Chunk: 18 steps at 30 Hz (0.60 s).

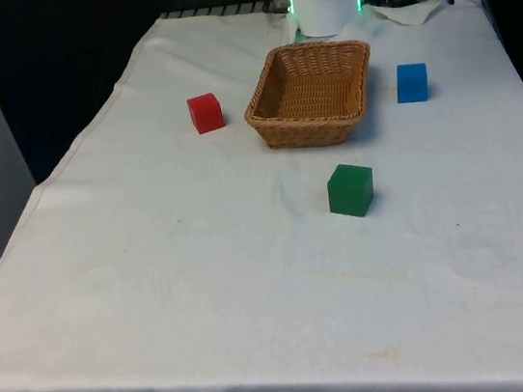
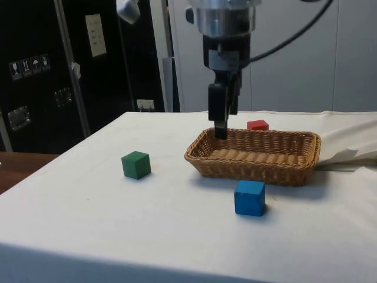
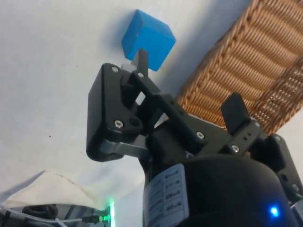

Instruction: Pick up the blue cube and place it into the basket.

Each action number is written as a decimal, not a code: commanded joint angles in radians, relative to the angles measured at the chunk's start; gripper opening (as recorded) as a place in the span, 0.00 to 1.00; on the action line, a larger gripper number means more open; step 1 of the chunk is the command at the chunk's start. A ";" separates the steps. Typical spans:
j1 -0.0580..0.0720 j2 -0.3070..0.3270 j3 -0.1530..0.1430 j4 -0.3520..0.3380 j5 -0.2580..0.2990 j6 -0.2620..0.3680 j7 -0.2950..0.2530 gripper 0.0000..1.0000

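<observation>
- The blue cube [image 1: 411,82] sits on the cloth in the front view's upper right, just beside the basket [image 1: 269,122], untouched.
- The gripper [image 2: 221,118] hangs open and empty high over the cloth near the blue cube.
- Step in hand: the approach; next, shift above the cube, descend, straddle it.

The front view looks from above down the length of the desk [image 1: 256,294], taking in the basket [image 1: 311,91] with the red cube [image 1: 205,112], blue cube [image 1: 411,82] and green cube [image 1: 350,189] around it. The side view sits lower and nearer, level with the desk [image 2: 147,236] edge, facing across it toward dark cabinets; it shares the basket [image 2: 256,154], the blue cube [image 2: 250,197], green cube [image 2: 136,164] and red cube [image 2: 257,124]. The wrist view looks down past the jaws from close above, with the blue cube [image 3: 147,39] just beyond one jaw and the basket [image 3: 246,71] rim beyond the other.
</observation>
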 commanded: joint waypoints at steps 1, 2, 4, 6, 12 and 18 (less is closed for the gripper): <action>0.007 -0.005 0.006 -0.017 0.009 0.023 0.014 1.00; 0.006 -0.005 0.011 -0.024 0.008 0.031 0.021 1.00; 0.005 -0.001 0.027 -0.043 0.005 0.054 0.045 1.00; 0.003 0.002 0.038 -0.053 0.002 0.067 0.060 1.00; -0.002 0.031 0.065 -0.062 -0.006 0.102 0.104 1.00; -0.002 0.067 0.085 -0.069 -0.013 0.143 0.148 1.00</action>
